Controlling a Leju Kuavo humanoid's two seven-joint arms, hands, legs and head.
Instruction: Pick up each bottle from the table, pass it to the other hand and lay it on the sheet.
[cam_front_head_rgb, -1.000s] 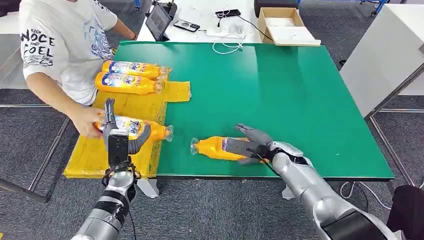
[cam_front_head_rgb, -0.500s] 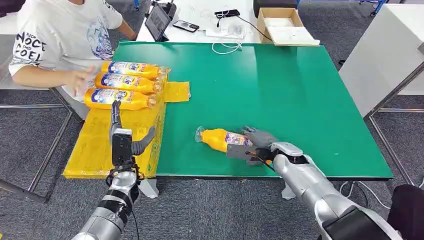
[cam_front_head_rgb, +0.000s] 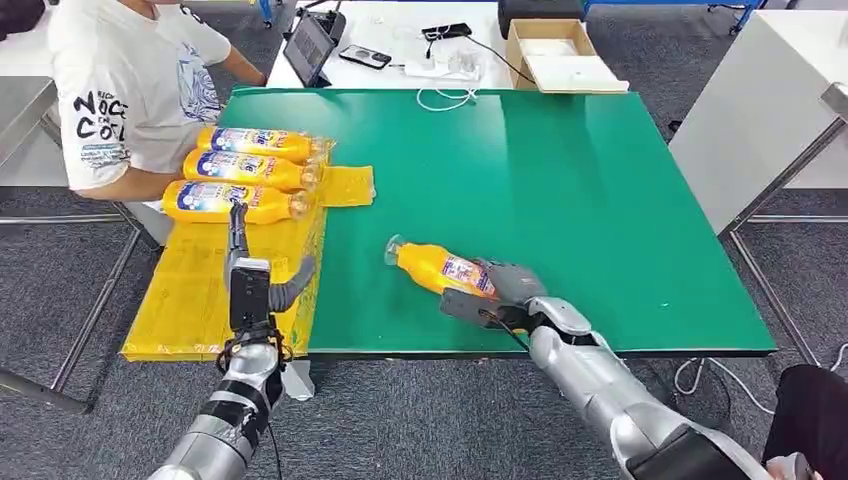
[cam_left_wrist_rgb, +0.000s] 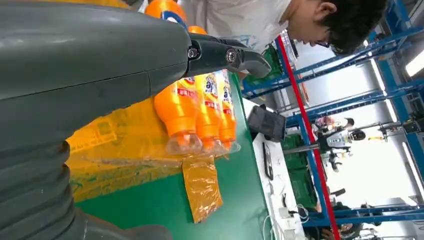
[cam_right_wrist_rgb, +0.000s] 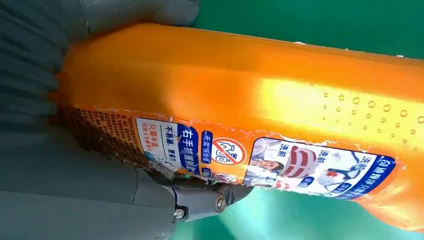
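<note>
My left hand (cam_front_head_rgb: 252, 285) hovers empty, fingers spread, over the yellow sheet (cam_front_head_rgb: 200, 290) where three orange bottles (cam_front_head_rgb: 240, 172) lie side by side, while my right hand (cam_front_head_rgb: 495, 290) grips a fourth bottle (cam_front_head_rgb: 435, 268) on the green table (cam_front_head_rgb: 560, 190), its blue-and-white label (cam_right_wrist_rgb: 265, 160) readable as Chinese writing in my right wrist view.

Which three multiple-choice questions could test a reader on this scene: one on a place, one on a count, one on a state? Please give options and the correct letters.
1. Where do the three bottles lie?
A. on the yellow sheet
B. in the cardboard box
C. on the floor

2. How many orange bottles are there in all?
A. two
B. four
C. six

3. What is the right hand doing?
A. hanging free
B. gripping a bottle
C. holding a phone

Answers: 1 A, they rest side by side on the sheet. 2 B, three on the sheet and one in the hand. 3 B, the fingers wrap the bottle's base.
</note>
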